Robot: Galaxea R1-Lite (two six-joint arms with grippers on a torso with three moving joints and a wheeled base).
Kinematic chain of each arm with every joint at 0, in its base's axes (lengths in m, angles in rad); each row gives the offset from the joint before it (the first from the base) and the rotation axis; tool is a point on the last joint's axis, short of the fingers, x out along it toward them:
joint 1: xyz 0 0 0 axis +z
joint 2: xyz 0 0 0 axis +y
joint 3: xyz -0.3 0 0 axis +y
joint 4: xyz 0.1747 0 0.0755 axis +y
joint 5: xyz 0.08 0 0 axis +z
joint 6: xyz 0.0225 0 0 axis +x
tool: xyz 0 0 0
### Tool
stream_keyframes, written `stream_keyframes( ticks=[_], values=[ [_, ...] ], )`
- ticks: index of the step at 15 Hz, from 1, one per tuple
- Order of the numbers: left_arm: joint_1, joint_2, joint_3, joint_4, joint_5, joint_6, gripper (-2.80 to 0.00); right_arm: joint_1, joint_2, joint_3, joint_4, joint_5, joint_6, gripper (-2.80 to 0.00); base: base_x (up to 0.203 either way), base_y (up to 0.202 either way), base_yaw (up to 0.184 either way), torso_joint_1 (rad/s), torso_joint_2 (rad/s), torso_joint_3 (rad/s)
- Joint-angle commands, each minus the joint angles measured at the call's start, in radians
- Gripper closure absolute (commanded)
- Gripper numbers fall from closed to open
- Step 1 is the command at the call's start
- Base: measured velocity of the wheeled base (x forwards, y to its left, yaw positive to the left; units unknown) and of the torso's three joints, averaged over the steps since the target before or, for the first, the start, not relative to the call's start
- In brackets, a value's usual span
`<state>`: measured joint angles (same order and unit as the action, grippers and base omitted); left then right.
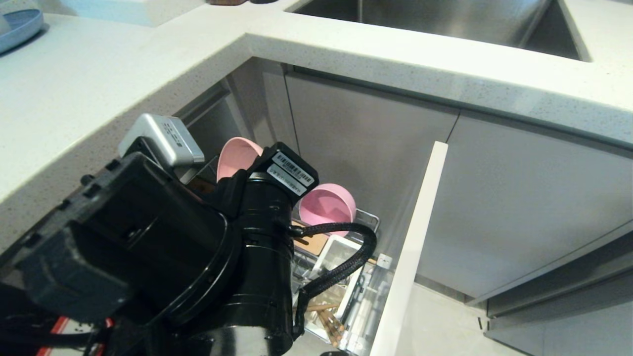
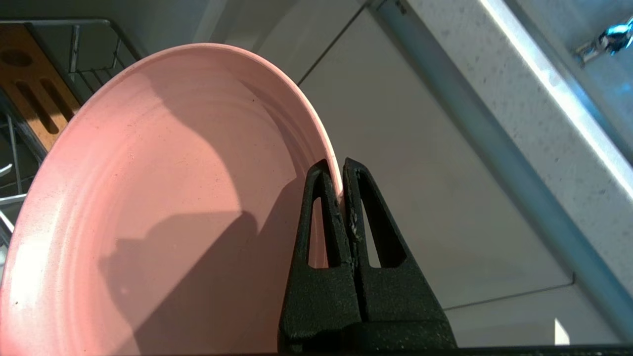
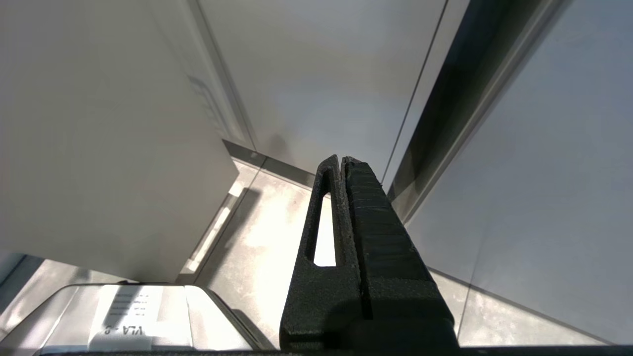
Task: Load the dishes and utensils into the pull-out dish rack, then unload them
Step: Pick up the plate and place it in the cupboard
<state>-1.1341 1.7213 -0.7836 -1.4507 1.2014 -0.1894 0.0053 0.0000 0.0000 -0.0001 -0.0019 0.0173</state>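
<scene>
The pink plate (image 2: 163,207) is gripped at its rim by the left gripper (image 2: 342,170), whose two black fingers are clenched on the edge, one on either face. In the head view the plate (image 1: 236,154) is seen on edge, above the pull-out dish rack (image 1: 368,220) and mostly hidden behind the left arm. Whether it touches the rack's prongs cannot be told.

The pink bowl (image 1: 327,205) is tilted on its side at the far end of the rack, its opening turned toward the camera. The slotted wooden board (image 2: 30,84) is noted beside the plate, within the chrome wire frame. Wooden chopsticks (image 1: 326,316) lie at the near end of the rack, by the white utensil caddy (image 1: 341,249).

The rack stands drawn out from a cabinet under the white countertop (image 1: 123,74), with the open drawer front (image 1: 413,247) on its right side. A steel sink (image 1: 445,20) is set into the counter beyond.

The right gripper (image 3: 341,160) is held low beside the cabinet fronts, above the floor, its fingers pressed together and empty.
</scene>
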Motion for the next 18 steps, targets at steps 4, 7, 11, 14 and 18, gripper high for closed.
stream_keyframes(
  ticks=[4, 7, 11, 14, 18],
  values=[
    [0.023, 0.02, -0.034, -0.04, 0.009, -0.02, 0.0, 0.001, 0.0, 0.002, -0.001, 0.0, 0.0, 0.0, 0.0, 0.0, 0.0, 0.0, 0.0, 0.0],
    [0.051, 0.037, -0.085, -0.034, 0.009, -0.018, 0.0, 0.001, 0.0, 0.002, -0.001, 0.0, 0.0, 0.0, 0.0, 0.0, 0.0, 0.0, 0.0, 0.0],
    [0.12, 0.037, -0.096, -0.037, 0.008, -0.015, 0.0, 0.001, 0.0, 0.002, -0.001, 0.0, 0.0, 0.0, 0.0, 0.0, 0.0, 0.0, 0.0, 0.0],
    [0.122, 0.044, -0.105, -0.039, 0.007, -0.015, 0.0, 0.001, 0.0, 0.002, -0.001, 0.0, 0.001, 0.0, 0.0, 0.0, 0.0, 0.0, 0.0, 0.0],
    [0.122, 0.049, -0.084, -0.042, 0.007, -0.02, 0.0, 0.001, 0.0, 0.002, -0.001, 0.0, 0.0, 0.0, 0.0, 0.0, 0.0, 0.0, 0.0, 0.0]
  ],
)
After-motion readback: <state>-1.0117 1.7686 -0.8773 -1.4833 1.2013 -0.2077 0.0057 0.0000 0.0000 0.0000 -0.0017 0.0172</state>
